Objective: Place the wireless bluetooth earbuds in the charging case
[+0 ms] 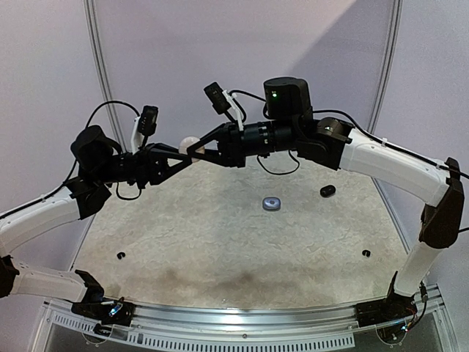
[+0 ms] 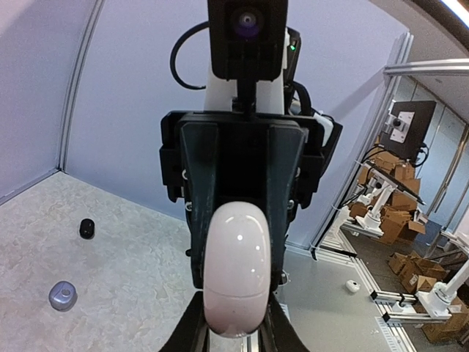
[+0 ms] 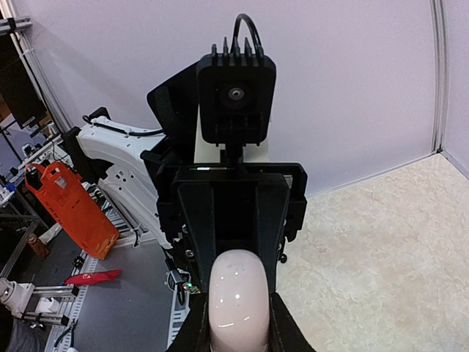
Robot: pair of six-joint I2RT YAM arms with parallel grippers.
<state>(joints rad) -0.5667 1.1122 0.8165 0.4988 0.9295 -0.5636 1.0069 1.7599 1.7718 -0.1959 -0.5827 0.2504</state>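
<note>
**White case gripped from both sides in mid-air**

The white charging case (image 1: 189, 142) hangs high above the table (image 1: 220, 249), pinched between two claws that meet tip to tip. The left gripper (image 1: 181, 152) is narrowed onto it from one side, and the right gripper (image 1: 199, 149) clasps it from the other. Below, a silvery-grey case (image 1: 272, 203) and a black case (image 1: 327, 191) lie near each other on the mottled tabletop
</note>
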